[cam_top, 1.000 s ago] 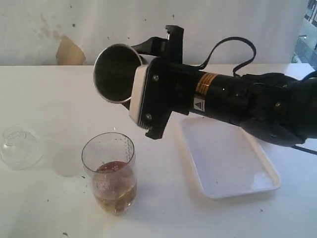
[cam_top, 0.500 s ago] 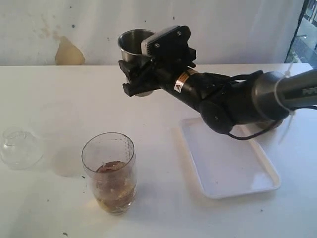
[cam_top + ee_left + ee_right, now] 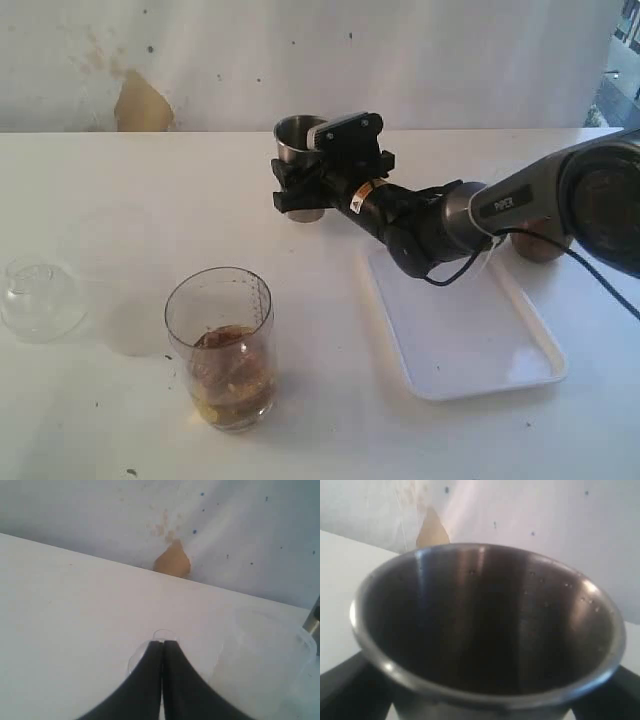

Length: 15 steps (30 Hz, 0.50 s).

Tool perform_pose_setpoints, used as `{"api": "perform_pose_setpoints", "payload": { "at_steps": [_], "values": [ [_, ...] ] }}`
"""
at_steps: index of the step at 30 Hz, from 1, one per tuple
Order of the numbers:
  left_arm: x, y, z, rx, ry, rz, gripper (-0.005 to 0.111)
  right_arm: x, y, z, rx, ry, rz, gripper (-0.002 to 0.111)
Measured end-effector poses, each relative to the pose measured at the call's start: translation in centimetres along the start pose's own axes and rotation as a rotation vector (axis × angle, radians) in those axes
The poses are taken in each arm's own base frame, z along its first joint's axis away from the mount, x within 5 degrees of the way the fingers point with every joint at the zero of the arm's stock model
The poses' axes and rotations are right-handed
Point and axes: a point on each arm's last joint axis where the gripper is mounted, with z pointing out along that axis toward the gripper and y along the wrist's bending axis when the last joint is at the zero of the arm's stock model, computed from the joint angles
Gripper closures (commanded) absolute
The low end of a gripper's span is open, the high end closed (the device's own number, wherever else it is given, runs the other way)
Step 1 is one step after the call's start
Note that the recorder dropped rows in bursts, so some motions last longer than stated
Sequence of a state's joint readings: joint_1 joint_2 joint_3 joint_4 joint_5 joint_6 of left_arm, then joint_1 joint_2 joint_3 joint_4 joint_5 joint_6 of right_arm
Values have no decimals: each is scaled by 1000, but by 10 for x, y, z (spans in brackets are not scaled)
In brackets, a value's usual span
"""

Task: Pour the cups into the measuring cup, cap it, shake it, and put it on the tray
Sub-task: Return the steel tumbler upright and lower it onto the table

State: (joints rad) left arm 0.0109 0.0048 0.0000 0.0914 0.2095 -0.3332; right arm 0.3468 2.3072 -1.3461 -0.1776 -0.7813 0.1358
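Your right end effector (image 3: 301,188) is clamped on the upright steel tumbler (image 3: 296,134), at or just above the table (image 3: 120,180); release early and it can topple toward the tray (image 3: 470,340) beside the arm. The wooden cup (image 3: 541,246) sits behind that arm, so a careless swing could spill it. Your left end effector (image 3: 162,646) is closed and empty, with the cap (image 3: 136,661) ahead of its tips and the measuring cup (image 3: 225,345) well apart from both; pushing down on the cap would skid it away.

Frosted plastic cup (image 3: 260,665) stands on white table (image 3: 100,180); brown patch (image 3: 140,105) marks wall (image 3: 450,60).
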Motion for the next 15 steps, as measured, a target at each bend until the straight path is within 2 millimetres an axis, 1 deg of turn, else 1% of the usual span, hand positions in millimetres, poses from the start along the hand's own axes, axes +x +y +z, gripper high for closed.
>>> {"api": "perform_pose_setpoints", "payload": {
  "at_steps": [1,4,7,9,10,12,15],
  "values": [
    [0,0,0,0,0,0,106,6,0,3,0,7,1,108],
    [0,0,0,0,0,0,106,17,-3,7,5,23,3,108],
    [0,0,0,0,0,0,106,20,-3,8,5,26,3,108],
    [0,0,0,0,0,0,106,20,-3,8,5,26,3,104],
    [0,0,0,0,0,0,106,20,-3,8,5,26,3,100],
    [0,0,0,0,0,0,106,20,-3,8,1,26,0,86],
    [0,0,0,0,0,0,106,20,-2,8,-8,33,-10,57]
  ]
}}
